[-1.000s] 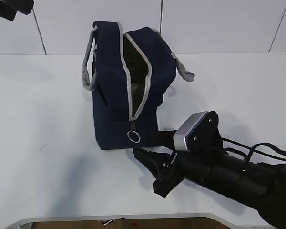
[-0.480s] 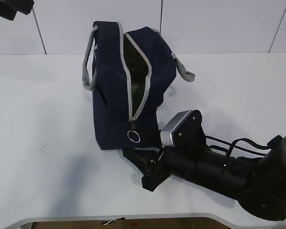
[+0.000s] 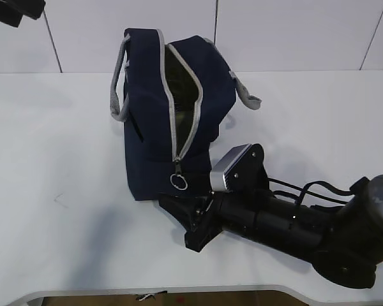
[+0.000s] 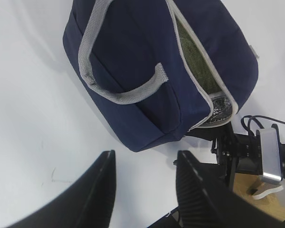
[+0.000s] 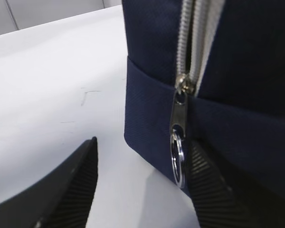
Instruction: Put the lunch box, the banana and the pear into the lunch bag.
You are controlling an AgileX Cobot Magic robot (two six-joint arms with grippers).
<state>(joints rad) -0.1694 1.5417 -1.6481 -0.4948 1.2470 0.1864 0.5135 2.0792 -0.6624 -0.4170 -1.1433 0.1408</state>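
Lunch bag [image 3: 172, 121], large boxy navy-blue fabric, stands on white table [image 3: 51, 191] with grey zipper [image 3: 186, 115] undone along its top. Olive-green and silvery lining [image 4: 204, 71] visible through the gap. Grey strap handles [image 4: 118, 90] lie against its sides. Metal ring pull [image 5: 177, 159] hangs at the zipper's low end, on the bag's near face. Right gripper [image 3: 190, 222] hovers low over the table just in front of the bag's near bottom edge, jaws spread apart, empty, one ribbed finger [image 5: 206, 185] close beside the ring pull; contact cannot be judged. Left gripper [image 4: 145, 190] hovers above the table beside the bag, jaws parted, holding nothing.
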